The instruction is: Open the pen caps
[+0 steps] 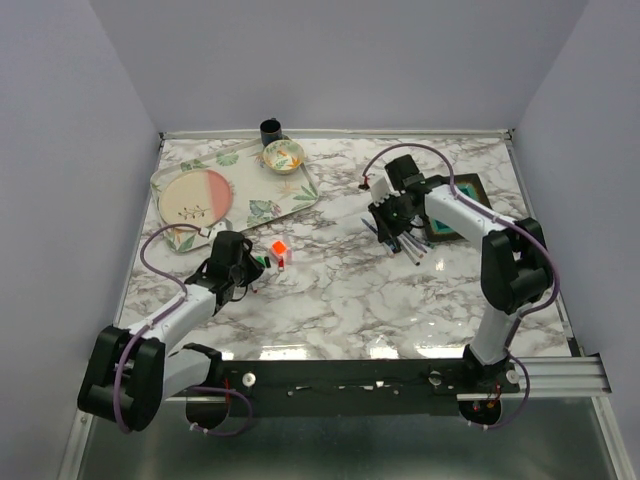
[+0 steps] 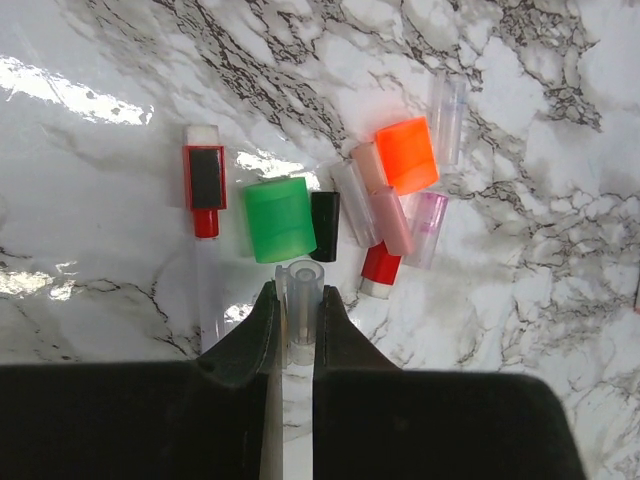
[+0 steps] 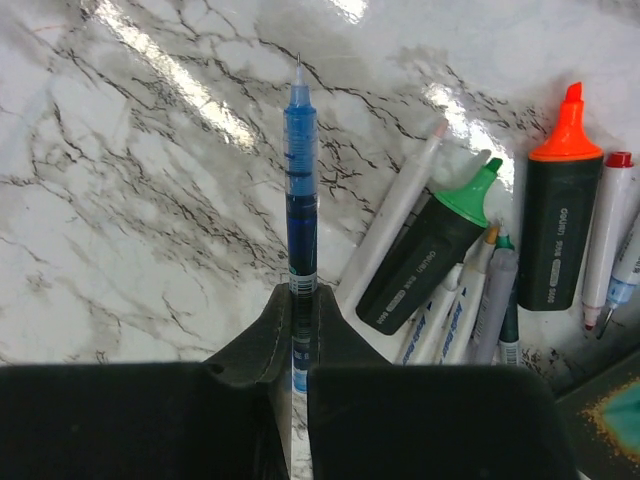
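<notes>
Currently my left gripper is pinched shut on a clear cap, held between the fingertips just over the marble tabletop. Just beyond it the other pen caps lie in a loose cluster. A green cap touches a black cap. To their right are a pink cap, a red-and-white cap and an orange cap.

My right gripper is clamped on a blue pen. It is uncapped, and its needle tip points away over bare marble. Just to its right lies the heap of pens. In it, a green highlighter and an orange highlighter, both black-barrelled with bare tips, lie among slim white and grey sticks.

Only the wrist cameras show these two grips; from above, the wrists hide the fingertips. The top camera alone shows the arms well apart, the left by the caps and the right by the pens. It also shows a leaf-patterned tray at the far left carrying a plate and a bowl, with a black cup behind.

White print runs along both highlighter barrels, but I cannot read it.
</notes>
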Motion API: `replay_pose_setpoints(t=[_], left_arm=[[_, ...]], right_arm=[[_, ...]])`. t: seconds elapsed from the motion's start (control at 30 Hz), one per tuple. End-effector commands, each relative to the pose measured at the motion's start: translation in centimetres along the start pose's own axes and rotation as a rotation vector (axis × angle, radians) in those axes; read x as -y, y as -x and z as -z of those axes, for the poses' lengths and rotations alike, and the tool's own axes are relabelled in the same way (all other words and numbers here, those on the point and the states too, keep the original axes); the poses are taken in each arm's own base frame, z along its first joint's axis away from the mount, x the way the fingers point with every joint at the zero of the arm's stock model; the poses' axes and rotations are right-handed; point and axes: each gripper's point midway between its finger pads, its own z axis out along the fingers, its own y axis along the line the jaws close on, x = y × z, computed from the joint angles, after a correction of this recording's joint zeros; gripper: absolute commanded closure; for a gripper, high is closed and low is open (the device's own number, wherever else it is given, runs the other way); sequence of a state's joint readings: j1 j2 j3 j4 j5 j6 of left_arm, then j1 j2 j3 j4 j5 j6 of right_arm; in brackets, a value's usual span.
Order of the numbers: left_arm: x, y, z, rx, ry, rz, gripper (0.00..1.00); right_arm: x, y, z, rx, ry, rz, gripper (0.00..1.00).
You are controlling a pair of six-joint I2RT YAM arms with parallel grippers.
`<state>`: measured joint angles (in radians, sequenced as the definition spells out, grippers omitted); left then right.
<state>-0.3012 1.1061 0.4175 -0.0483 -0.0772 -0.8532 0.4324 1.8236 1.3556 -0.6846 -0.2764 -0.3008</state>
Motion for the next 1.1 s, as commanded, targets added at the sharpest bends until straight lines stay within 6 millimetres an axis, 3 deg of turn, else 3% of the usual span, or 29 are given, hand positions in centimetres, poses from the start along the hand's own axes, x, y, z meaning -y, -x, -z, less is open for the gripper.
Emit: replay_pose_setpoints(t=[0.0, 0.27, 0.43, 0.7, 0.8, 1.07], left_arm=[[-0.3, -1.0, -0.8, -0.042, -0.012, -0.030, 0.85], [-0.3, -1.1, -1.4, -0.047, -0.006, -0.037, 0.73], [-0.3, -1.1, -1.4, -0.048, -0.003, -0.043, 0.55], [0.3, -0.3, -0.7, -0.020, -0.027, -0.044, 0.51], [0.9, 0.6, 0.0, 0.016, -0.052, -0.045, 0.45], [0.4, 2.1, 1.8, 0.098, -0.039, -0.036, 0.34]], right_arm=[[1.7, -0.5, 0.3, -0.027, -0.029, -0.015, 0.88], [3.1, -0.8, 0.9, -0.025, -0.048, -0.051, 0.86], [4.1, -1.3, 1.1, -0.037, -0.067, -0.075, 0.85], [6.5, -2.6, 1.0, -0.071, -0.122, -0.124, 0.84], [7.2, -3.2, 0.9, -0.087, -0.132, -0.146, 0.82], [7.5, -4.0, 0.1, -0.121, -0.123, -0.164, 0.74]])
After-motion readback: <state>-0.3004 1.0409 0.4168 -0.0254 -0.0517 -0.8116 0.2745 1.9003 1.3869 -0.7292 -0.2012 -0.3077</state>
